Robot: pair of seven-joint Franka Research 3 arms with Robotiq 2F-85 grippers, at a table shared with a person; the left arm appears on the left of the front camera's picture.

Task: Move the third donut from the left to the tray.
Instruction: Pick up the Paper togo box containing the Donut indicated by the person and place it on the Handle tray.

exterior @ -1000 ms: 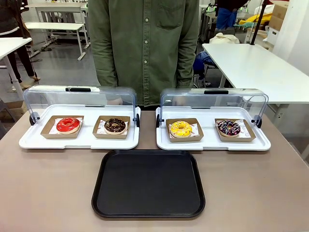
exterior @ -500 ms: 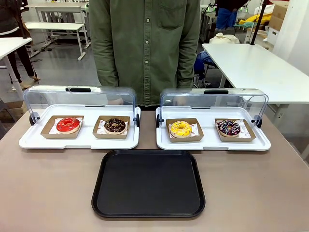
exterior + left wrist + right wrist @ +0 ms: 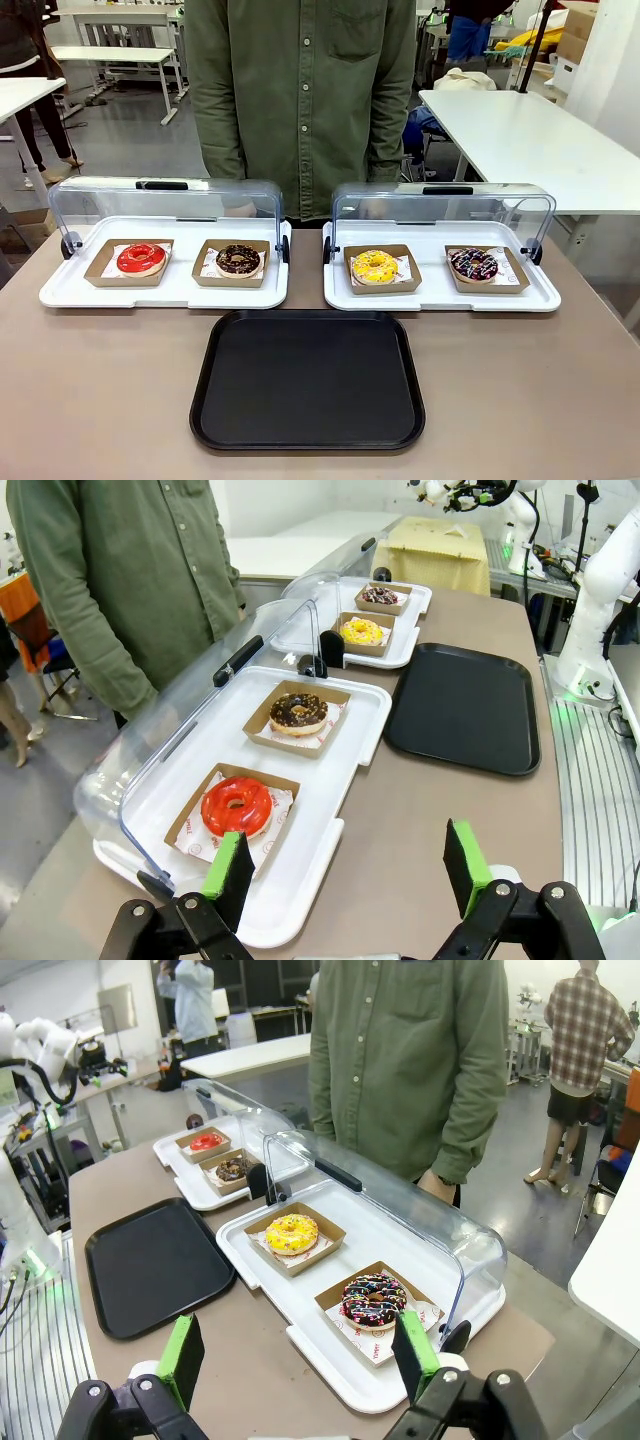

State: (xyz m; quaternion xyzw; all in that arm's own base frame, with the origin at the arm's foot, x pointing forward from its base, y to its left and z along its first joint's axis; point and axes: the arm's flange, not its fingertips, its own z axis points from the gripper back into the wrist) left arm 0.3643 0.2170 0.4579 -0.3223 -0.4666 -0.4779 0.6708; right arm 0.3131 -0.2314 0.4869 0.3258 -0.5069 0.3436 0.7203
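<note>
Where it lies, the third donut [image 3: 375, 266] faces hole-up (flat).

Four donuts [image 3: 375, 265], four cardboard squares [image 3: 382, 289], two white lidded trays [image 3: 440, 299], one black tray [image 3: 308, 380]

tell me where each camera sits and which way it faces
Front view: fixed on the robot's side, looks across the table at the person standing at the far side.
Left wrist view: over the table's left end, looks along it toward the right end; the open left gripper rises from the bottom edge.
Right wrist view: over the right end, looks back leftward; the open right gripper at the bottom edge.
Shared: all show the yellow donut and black tray.
</note>
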